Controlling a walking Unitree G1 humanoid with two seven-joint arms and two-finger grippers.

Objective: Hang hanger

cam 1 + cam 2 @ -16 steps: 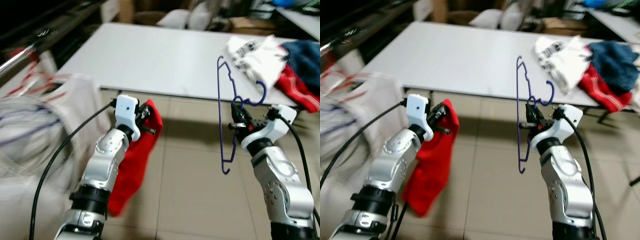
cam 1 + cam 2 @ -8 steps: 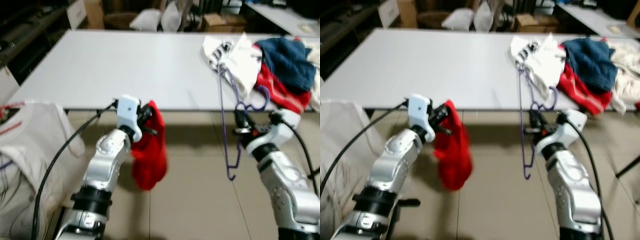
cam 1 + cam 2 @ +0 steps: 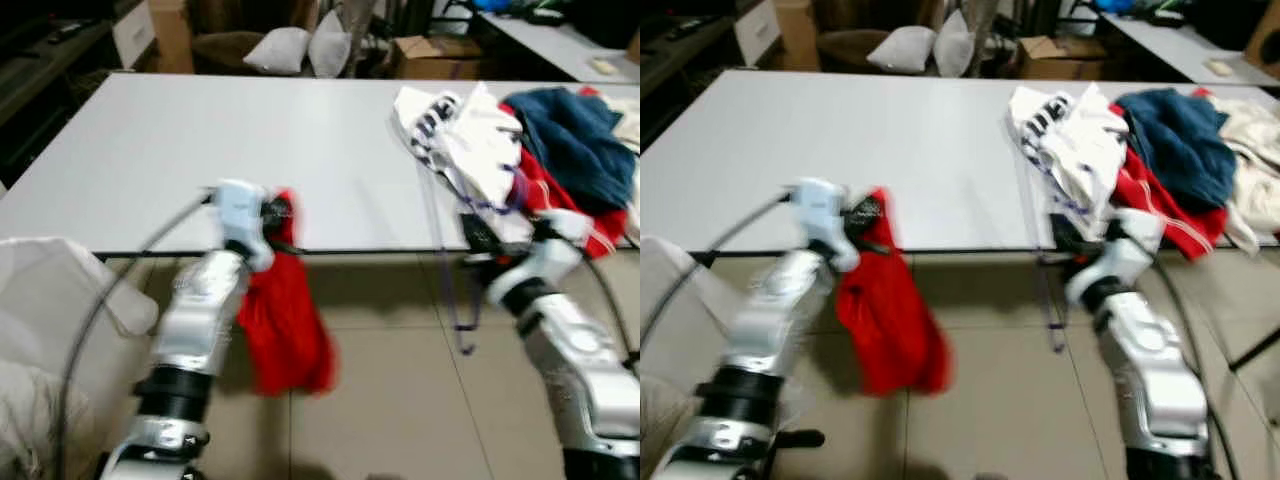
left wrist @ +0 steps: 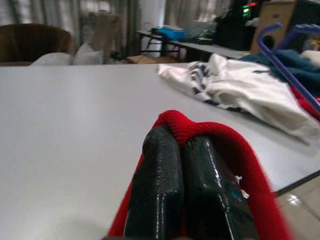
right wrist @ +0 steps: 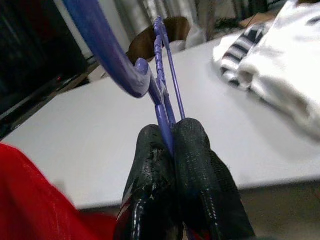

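The right gripper pinched the purple hanger, seemingly hanging upright; the left gripper clamped red cloth.

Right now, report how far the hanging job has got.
Done: both things are picked up. In hand: the left gripper is shut on the red garment, the right gripper on the purple hanger, near the table edge. Left: garment not yet on the hanger, nothing hung.
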